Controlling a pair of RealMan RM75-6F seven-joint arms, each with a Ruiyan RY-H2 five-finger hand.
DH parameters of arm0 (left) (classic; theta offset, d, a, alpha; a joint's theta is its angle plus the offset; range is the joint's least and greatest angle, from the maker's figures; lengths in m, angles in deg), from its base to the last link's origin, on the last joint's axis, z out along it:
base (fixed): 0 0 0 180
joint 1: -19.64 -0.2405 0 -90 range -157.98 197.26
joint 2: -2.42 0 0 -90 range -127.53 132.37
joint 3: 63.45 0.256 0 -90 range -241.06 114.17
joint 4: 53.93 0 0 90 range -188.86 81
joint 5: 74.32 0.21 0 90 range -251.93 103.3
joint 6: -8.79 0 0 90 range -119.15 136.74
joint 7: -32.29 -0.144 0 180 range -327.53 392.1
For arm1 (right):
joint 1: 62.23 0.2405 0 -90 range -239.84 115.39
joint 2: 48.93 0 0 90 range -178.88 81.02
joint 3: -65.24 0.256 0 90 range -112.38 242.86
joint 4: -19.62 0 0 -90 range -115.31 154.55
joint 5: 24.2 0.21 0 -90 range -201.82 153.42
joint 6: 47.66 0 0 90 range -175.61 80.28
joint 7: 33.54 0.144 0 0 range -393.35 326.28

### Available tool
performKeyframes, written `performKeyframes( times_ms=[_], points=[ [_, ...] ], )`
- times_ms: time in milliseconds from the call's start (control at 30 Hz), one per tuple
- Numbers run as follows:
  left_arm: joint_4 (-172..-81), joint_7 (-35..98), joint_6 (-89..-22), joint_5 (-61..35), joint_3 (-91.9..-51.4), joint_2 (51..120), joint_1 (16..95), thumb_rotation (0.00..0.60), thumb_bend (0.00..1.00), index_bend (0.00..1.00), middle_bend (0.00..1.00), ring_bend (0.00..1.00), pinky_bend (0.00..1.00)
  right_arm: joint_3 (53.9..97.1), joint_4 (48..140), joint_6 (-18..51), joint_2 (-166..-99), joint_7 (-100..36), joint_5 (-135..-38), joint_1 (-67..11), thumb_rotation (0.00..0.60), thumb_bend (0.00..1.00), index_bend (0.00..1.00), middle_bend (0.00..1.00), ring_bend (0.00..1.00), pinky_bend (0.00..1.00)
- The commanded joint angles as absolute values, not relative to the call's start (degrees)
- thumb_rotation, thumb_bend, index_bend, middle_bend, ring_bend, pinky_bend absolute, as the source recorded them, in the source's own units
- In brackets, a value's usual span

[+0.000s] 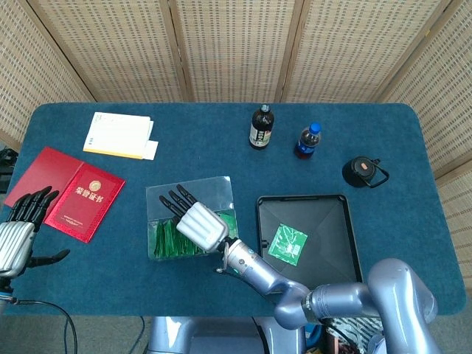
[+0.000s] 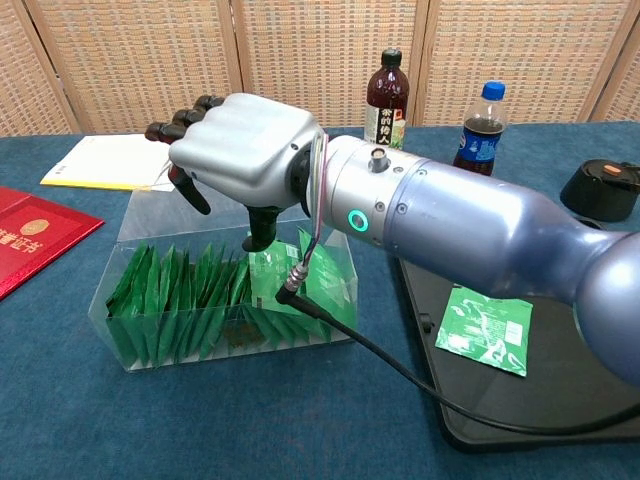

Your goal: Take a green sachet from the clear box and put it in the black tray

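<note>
My right hand (image 2: 245,150) hangs empty, fingers apart, over the clear box (image 2: 140,345) — sachets (image 2: 190,290) packed tight, so I may pinch several or tip the box.

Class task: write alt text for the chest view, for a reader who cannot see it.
The right hand, fingers apart and empty, hovers over the clear box of green sachets. One sachet lies in the black tray to the right.

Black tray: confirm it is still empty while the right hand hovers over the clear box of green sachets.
Not empty. The head view shows one green sachet already lying in the black tray. The rest holds: the right hand hovers over the clear box of sachets.
</note>
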State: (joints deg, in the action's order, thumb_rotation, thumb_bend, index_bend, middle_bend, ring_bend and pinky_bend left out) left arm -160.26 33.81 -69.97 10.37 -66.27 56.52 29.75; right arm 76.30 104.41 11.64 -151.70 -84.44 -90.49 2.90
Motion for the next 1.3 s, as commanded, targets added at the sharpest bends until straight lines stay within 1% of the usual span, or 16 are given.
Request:
performKeyframes(
  times_ms=[33,367,633,933,1300],
  points=[
    [-160.2,34.0,-69.8,10.3,-66.3,56.5,29.8,0.6,0.06,0.0,0.0,0.0,0.0,76.1,103.2,11.1,-152.3,-85.5,-89.8,2.9,0.6,0.35,0.49,0.02,0.0,0.07],
    [-160.2,34.0,-69.5,10.2,-66.2,56.4,30.0,0.6,0.06,0.0,0.0,0.0,0.0,75.9,103.2,10.4,-151.5,-86.8,-89.1,2.3,0.6,0.37,0.5,0.02,0.0,0.09],
    [-160.2,33.7,-69.5,10.1,-66.2,56.6,30.0,0.6,0.06,0.0,0.0,0.0,0.0,75.9,103.9,9.3,-151.1,-88.6,-87.0,2.2,0.6,0.45,0.52,0.03,0.0,0.09],
    [-160.2,33.6,-69.3,9.8,-66.2,56.6,30.1,0.6,0.06,0.0,0.0,0.0,0.0,76.0,106.2,7.7,-150.3,-94.1,-80.6,3.2,0.6,0.46,0.52,0.03,0.0,0.09],
    [-160.2,33.7,-69.3,9.8,-66.2,56.5,30.2,0.6,0.06,0.0,0.0,0.0,0.0,75.5,107.3,8.4,-150.1,-96.5,-77.7,4.2,0.6,0.47,0.52,0.04,0.0,0.09]
  ],
)
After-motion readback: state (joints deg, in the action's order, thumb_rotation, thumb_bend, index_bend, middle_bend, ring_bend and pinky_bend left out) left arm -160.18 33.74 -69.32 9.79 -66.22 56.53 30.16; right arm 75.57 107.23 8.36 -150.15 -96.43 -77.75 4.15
